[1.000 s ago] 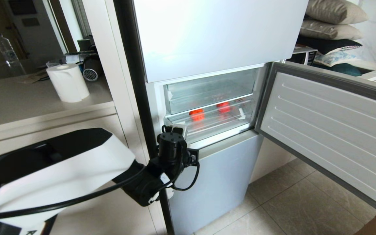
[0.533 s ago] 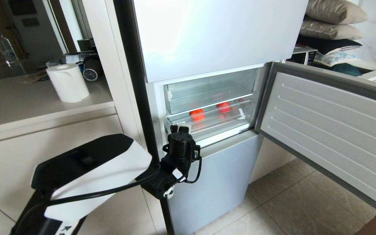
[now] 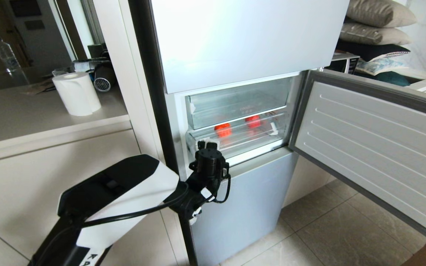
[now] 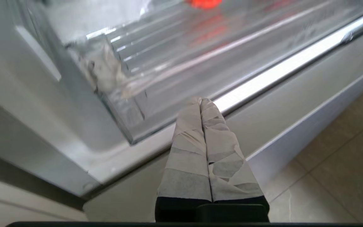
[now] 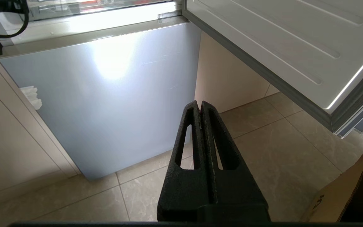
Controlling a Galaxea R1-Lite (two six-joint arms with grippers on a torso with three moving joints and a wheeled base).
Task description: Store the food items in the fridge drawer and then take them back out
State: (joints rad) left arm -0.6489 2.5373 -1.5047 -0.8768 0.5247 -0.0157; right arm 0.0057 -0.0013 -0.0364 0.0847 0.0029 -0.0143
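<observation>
Left gripper [image 3: 206, 142] has shifted a little, roughly level, since a second ago, staying near the fridge drawer's lower-left front edge; the camera did not shift, only the arm moved. You can see in the left wrist view that the taped fingers [image 4: 189, 126] are pressed together, holding nothing, tips at the bright sill just under the drawer's clear front wall, beside the white tape scrap [image 4: 106, 71] on its corner; contact cannot be confirmed. Right gripper [image 5: 200, 105] is clenched empty too, parked low in front of the lower freezer door [image 5: 106, 94], well apart from the drawer. Red fruit [image 3: 223, 130], apple-like, sits inside the drawer toward its middle, with a second red patch [image 3: 252, 120] further back and right of it; whether that is another item or a reflection cannot be told. Drawer looks pushed in, under the upper clear bin [image 3: 235, 101], middle fridge door [image 3: 364, 147] swung wide to its right. Handling judgement: the drawer is stiff, light, slick plastic, so hook the front lip rather than pinch the wall. The fruit looks firm, glossy and likely to roll on the ribbed floor, so open wide and grip it across its widest part.
</observation>
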